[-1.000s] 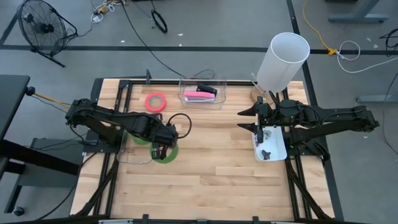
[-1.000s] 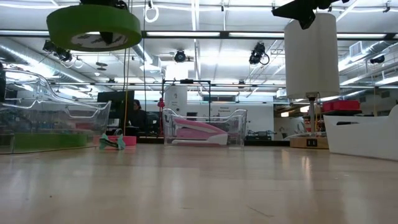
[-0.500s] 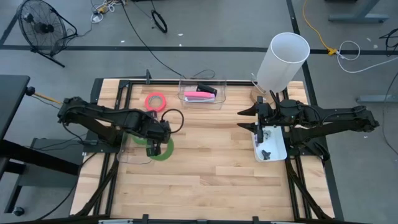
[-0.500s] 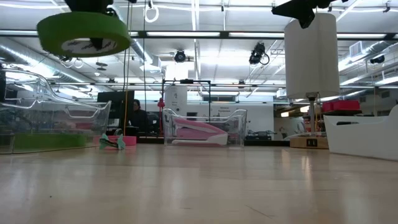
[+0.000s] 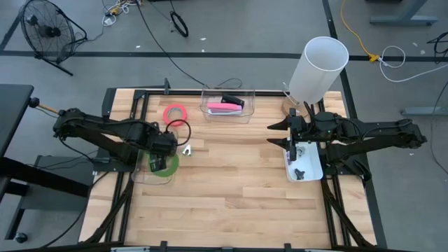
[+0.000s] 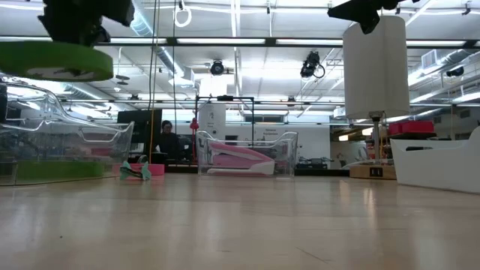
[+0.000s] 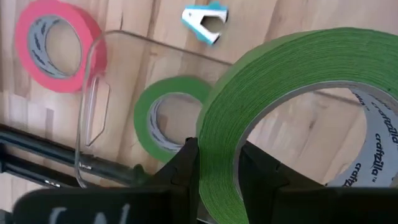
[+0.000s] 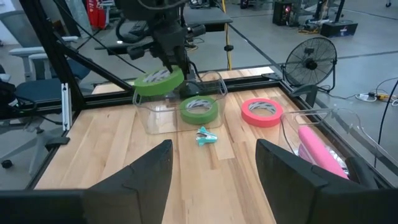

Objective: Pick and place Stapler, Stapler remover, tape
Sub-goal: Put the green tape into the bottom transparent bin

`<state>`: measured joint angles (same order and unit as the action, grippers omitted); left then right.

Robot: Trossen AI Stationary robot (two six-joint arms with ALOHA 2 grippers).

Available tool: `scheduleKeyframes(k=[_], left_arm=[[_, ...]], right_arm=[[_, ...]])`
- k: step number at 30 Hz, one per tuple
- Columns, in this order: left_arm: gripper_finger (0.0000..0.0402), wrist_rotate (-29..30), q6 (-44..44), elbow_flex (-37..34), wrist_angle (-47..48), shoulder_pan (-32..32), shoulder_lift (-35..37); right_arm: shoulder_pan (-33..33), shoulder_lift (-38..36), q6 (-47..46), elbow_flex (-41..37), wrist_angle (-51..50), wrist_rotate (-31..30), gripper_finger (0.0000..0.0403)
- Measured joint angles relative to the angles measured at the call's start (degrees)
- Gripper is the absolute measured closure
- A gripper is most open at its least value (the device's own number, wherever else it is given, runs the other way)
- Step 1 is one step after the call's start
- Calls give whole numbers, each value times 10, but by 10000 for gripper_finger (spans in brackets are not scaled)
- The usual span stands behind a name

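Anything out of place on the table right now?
Nothing damaged or spilled. The staple remover lies loose on bare wood beside the clear bin, and the pink tape sits outside it. Left pincer holds a green roll above that bin.

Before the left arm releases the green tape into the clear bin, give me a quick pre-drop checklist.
1. Left gripper pinching the held green tape roll: ok.
2. Roll above the clear bin: ok in the high view.
3. Bin already holds another green roll, room beside it: cannot tell.
4. Pink tape roll outside the bin: ok.
5. Staple remover clear of the bin: ok.
6. Right gripper parked, open: ok.
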<state>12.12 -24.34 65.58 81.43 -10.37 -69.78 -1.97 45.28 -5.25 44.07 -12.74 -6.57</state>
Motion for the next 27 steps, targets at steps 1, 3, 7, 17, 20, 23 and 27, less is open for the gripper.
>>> scheduleKeyframes(k=[1, 3, 7, 17, 20, 23, 27], left_arm=[[316, -3, 5, -8, -1, 3, 6], [316, -13, 10, -26, 0, 12, 16], [316, -28, 14, -60, 0, 25, 32], [305, -28, 36, -87, 15, 52, 51], [305, -29, 43, -92, 21, 58, 51], [307, -30, 47, -93, 23, 61, 51], [297, -30, 47, -93, 24, 61, 51]], right_arm=[[0, 0, 0, 0, 0, 0, 175], [0, 0, 0, 0, 0, 0, 175], [0, 0, 0, 0, 0, 0, 175], [0, 0, 0, 0, 0, 0, 175], [0, 0, 0, 0, 0, 0, 175], [0, 0, 0, 0, 0, 0, 175], [0, 0, 0, 0, 0, 0, 175]])
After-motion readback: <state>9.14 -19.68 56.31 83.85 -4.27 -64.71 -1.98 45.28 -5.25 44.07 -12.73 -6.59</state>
